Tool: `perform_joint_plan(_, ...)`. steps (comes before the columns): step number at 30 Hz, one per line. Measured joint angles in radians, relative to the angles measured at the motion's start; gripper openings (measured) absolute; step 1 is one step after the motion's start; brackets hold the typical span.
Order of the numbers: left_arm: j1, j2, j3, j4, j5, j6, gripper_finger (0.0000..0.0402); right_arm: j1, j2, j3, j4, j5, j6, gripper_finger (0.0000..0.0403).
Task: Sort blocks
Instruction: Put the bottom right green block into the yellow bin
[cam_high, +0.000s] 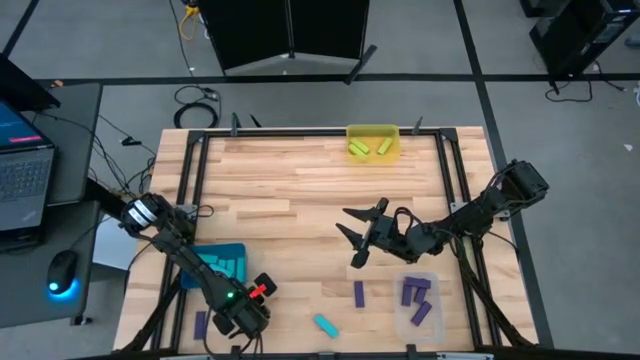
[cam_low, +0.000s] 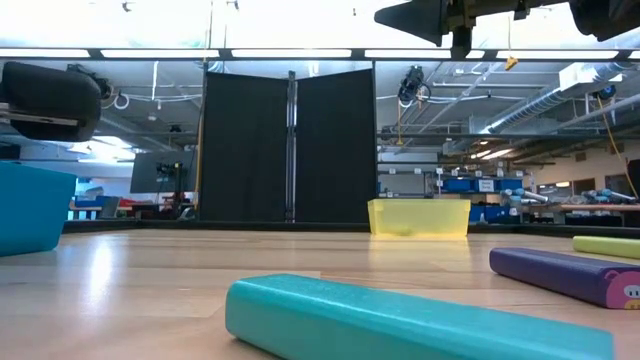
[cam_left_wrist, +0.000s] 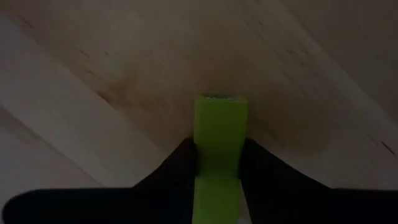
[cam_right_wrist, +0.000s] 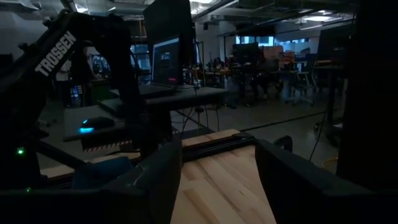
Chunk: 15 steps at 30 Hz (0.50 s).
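Yellow-green block (cam_left_wrist: 219, 140), lower centre of the left wrist view, sits between the left gripper (cam_left_wrist: 217, 163) fingers, which are narrowed against its sides. Step in hand: grasping. Next move calls for letting it go close to where it is now. Right gripper (cam_high: 357, 232), mid-frame, hangs open and empty.

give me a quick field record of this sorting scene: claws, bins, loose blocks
left claw: at the near left table edge, fingers on both sides of a green block
right claw: open, empty, mid-table
yellow bin: far edge, holds green blocks
teal bin: near left, holds cyan blocks
clear bin: near right, holds purple blocks
loose: cyan block, purple block
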Motion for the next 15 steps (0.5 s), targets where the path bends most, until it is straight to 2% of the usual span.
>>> perform_joint_plan(4, 0.001, 0.007, 0.045, -0.042, -0.053, 0.018, 0.0101, 0.001, 0.000, 0.000, 0.013, 0.000, -0.008, 0.0215)
perform_joint_plan(9, 0.046, 0.001, 0.106, -0.043, -0.189, 0.058, 0.0101, 0.024, 0.000, 0.000, 0.089, 0.001, -0.074, 0.0215)
perform_joint_plan(13, 0.109, -0.013, 0.114, -0.023, -0.194, 0.107, 0.0101, 0.074, -0.002, 0.002, 0.189, 0.009, -0.187, 0.0215)
perform_joint_plan(15, 0.152, -0.037, 0.116, 0.020, -0.198, 0.147, 0.0101, 0.109, -0.006, 0.009, 0.232, 0.047, -0.257, 0.0215)
